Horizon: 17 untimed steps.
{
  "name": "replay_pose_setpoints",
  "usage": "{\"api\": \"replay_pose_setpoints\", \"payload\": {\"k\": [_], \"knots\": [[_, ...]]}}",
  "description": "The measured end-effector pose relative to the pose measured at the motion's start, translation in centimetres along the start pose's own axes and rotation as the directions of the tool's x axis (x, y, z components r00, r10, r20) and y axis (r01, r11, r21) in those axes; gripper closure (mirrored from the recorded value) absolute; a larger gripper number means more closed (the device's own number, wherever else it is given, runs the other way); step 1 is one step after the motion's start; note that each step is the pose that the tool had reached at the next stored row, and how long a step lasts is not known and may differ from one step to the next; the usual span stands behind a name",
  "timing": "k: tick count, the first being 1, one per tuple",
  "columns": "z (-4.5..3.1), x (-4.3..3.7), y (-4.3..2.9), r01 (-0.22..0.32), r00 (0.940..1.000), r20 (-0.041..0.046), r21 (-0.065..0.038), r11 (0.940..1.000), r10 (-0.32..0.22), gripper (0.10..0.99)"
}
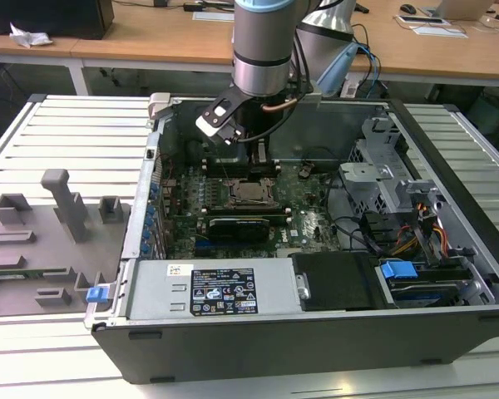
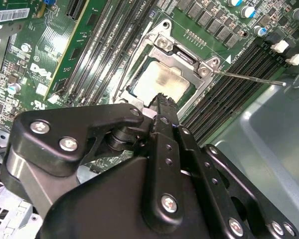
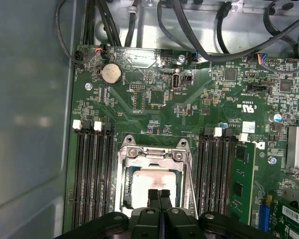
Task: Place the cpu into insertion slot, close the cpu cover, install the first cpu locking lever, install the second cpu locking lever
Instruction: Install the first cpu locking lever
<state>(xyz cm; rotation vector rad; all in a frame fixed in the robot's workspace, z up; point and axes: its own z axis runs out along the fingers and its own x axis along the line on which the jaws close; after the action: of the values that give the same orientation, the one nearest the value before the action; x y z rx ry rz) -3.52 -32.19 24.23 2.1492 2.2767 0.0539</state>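
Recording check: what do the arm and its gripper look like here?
The arm is a silver-grey cylinder with a pale blue joint cap; a copper-coloured cable loops at its wrist. The gripper is matte black, built of jointed links fastened with silver screws.

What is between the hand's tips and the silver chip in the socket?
Nothing shows between them. In both wrist views the shut hand hangs right over the chip; whether they touch, I cannot tell.
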Motion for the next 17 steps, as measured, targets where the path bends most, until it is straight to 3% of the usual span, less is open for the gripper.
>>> {"api": "replay_pose_setpoints", "payload": {"k": [10,15,17], "knots": [[-0.54,0.01,0.02,0.000,1.0000,0.0000,0.000,1.0000,0.000,0.980],[-1.73,0.03,0.05,0.000,1.0000,0.0001,0.000,1.0000,0.000,0.980],[-1.82,0.03,0.06,0.000,1.0000,-0.0001,0.000,1.0000,0.000,0.980]]}}
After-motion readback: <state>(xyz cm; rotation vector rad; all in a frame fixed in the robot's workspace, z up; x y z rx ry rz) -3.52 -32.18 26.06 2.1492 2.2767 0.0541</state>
